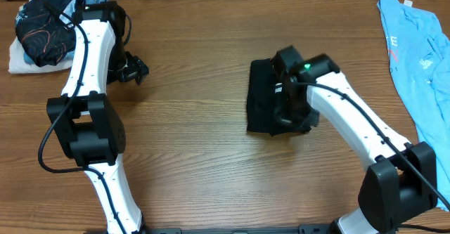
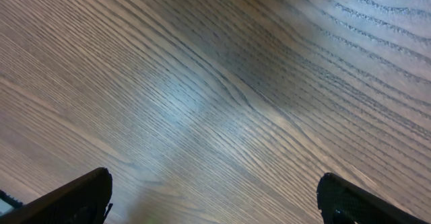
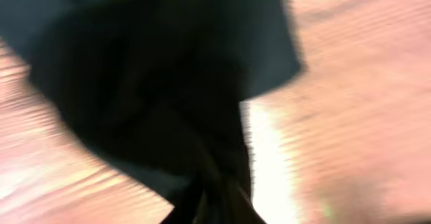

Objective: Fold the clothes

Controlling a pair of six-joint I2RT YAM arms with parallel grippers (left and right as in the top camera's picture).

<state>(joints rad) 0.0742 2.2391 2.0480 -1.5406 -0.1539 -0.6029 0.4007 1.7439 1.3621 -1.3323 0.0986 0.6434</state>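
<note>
- Left gripper (image 2: 215, 207): the fingers (image 2: 74, 198) stand wide apart with nothing between them, only bare table (image 2: 222, 83) beneath. Overhead, it hangs just beside the pile (image 1: 42, 30) in the far left corner.
- Right gripper (image 1: 287, 109): raised over the black garment (image 1: 261, 97) at mid-table. Its wrist view is blurred and filled with dark cloth, so you cannot tell whether the jaws are parted or clamped.
- Garment condition: it lies as a compact rectangle. By my judgement, the step in hand is closing or pressing this fold.
- Recommendation: go slowly. Take the cloth at an edge rather than the middle so the layers do not drag, then lay edge to edge and release straight up.
- Blue shirt (image 1: 422, 58): spread along the right edge, well apart — probably your next piece.
</note>
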